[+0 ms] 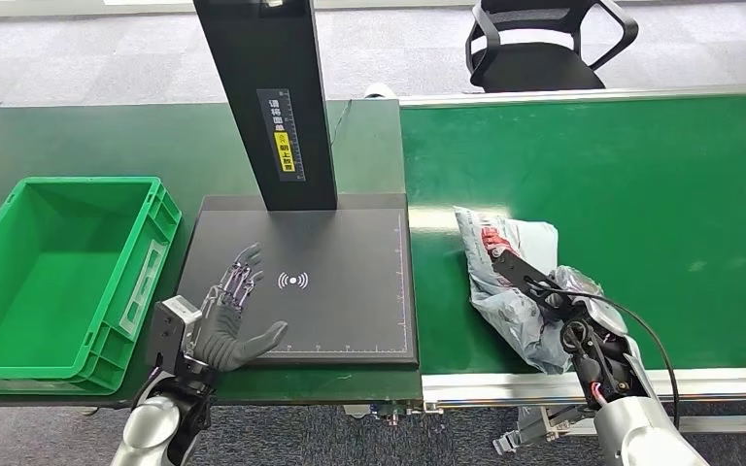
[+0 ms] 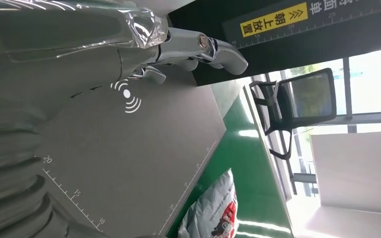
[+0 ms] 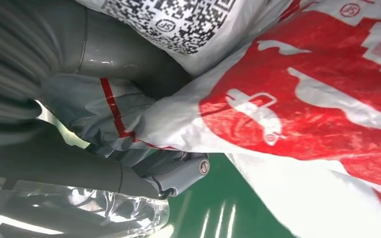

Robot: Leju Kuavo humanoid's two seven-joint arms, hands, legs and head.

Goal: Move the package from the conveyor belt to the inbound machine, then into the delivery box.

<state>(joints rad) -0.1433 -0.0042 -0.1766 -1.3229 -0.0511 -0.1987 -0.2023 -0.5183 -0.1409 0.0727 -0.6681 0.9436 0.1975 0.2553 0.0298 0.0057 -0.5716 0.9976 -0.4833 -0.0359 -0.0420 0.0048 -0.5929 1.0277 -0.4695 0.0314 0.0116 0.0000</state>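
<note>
Package [image 1: 505,277] crumpled, grey with red print (QR label), in right hand [image 1: 563,311]; left hand [image 1: 233,311] spread, empty.

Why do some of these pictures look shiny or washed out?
Head view: ceiling light streaks across the green conveyor belt. Left wrist view: windows behind the office chair are blown out white. Right wrist view: the glossy package sits very close, its near edge soft.

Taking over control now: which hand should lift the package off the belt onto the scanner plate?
Right. The right hand already wraps the crumpled grey-and-red plastic mailer package on the green conveyor belt. The left hand hovers open over the black inbound machine plate, away from it.
</note>
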